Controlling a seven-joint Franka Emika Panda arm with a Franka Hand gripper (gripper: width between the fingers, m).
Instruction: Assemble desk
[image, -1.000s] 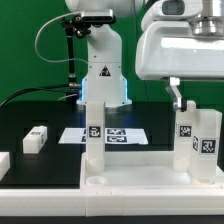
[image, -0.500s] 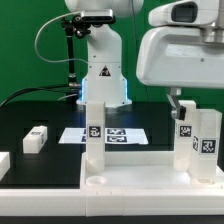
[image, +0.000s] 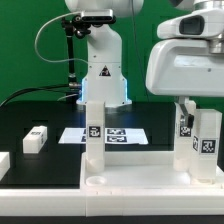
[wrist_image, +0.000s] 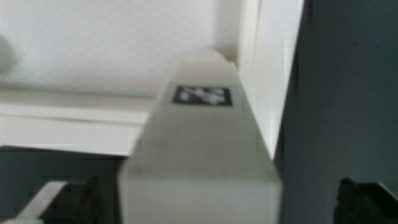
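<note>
End effector (image: 188, 102) is wide open and holding nothing. Over the last second I've watched it slide toward the exterior view's right and drop, so it now sits right on top of the upright leg (image: 207, 140) at that side of the desk panel (image: 150, 175). The jaw opening hasn't changed during that move.

The wrist view shows the same leg (wrist_image: 199, 150) end-on, tag visible, running up the middle with dark fingers (wrist_image: 347, 100) on the outside. It looks straddled rather than pinched, though I can't confirm clearance on both sides.

The panel lies flat on the counter (image: 40, 110) in the foreground. The second leg (image: 93, 135) stands upright toward the exterior view's left, untouched. One loose leg (image: 35, 138) lies on the counter further out that way, well apart from the panel. The marker board (image: 118, 133) is behind the panel.

My read is that this is an approach to regrasp the right-side leg, probably to screw it home. Next I need to close squarely on its flat faces. An off-centre close could tilt the leg in its socket.
</note>
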